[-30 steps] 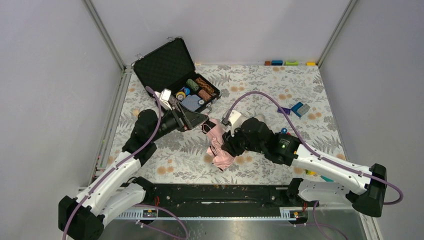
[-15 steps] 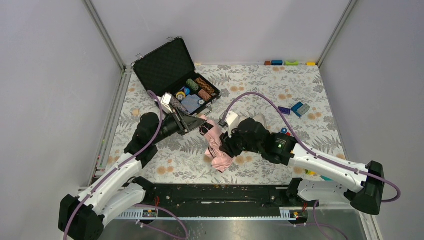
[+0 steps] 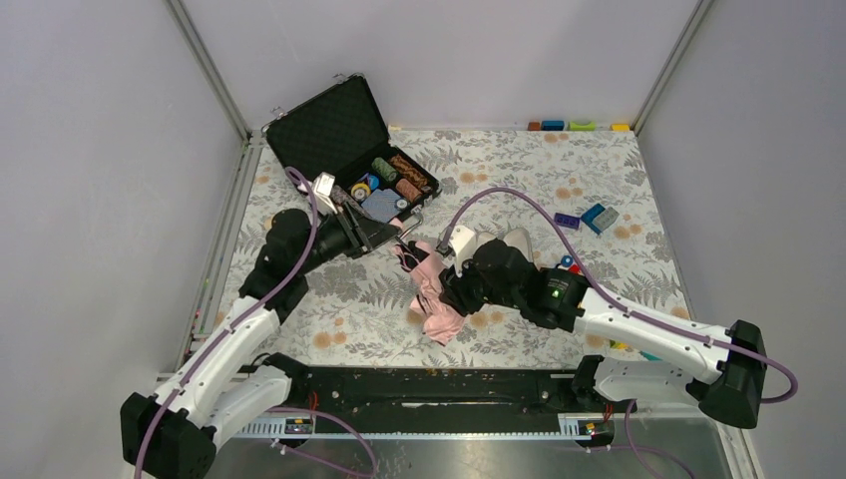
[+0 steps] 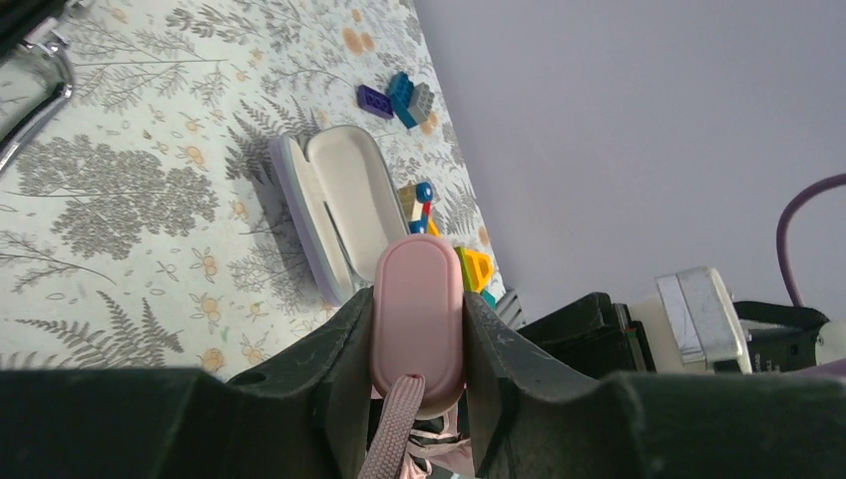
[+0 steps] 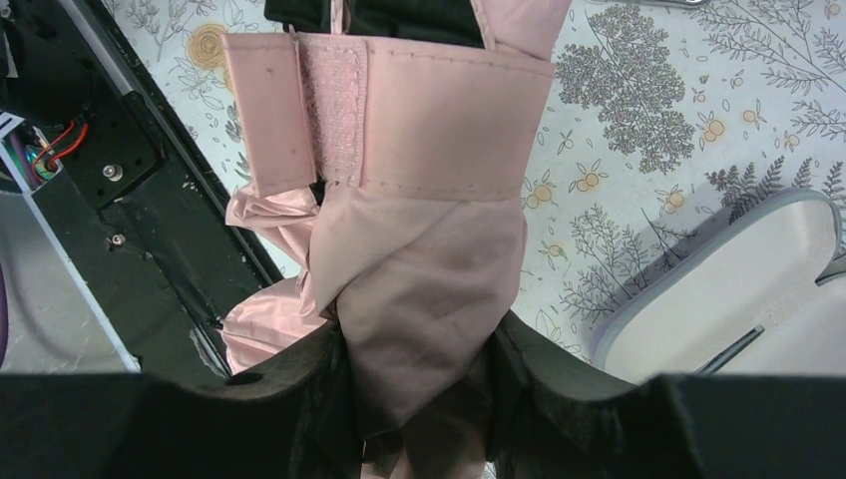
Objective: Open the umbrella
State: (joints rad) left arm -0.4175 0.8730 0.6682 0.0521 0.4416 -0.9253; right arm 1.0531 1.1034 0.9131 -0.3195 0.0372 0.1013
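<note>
Grips at both ends explain the layout: our left pincer (image 4: 417, 317) is clenched on the small pink handle (image 4: 419, 289) of the umbrella (image 3: 431, 291), while our right pincer (image 5: 419, 374) is clamped round the bunched pale pink canopy (image 5: 424, 239). The umbrella is held folded in the air above the middle of the worktop (image 3: 519, 170), between our two arms. Its strap (image 5: 334, 115) shows its velcro patch exposed. We judge that holding handle and canopy separately lets us draw the two apart. Loose fabric may slip through our right fingers instead.
</note>
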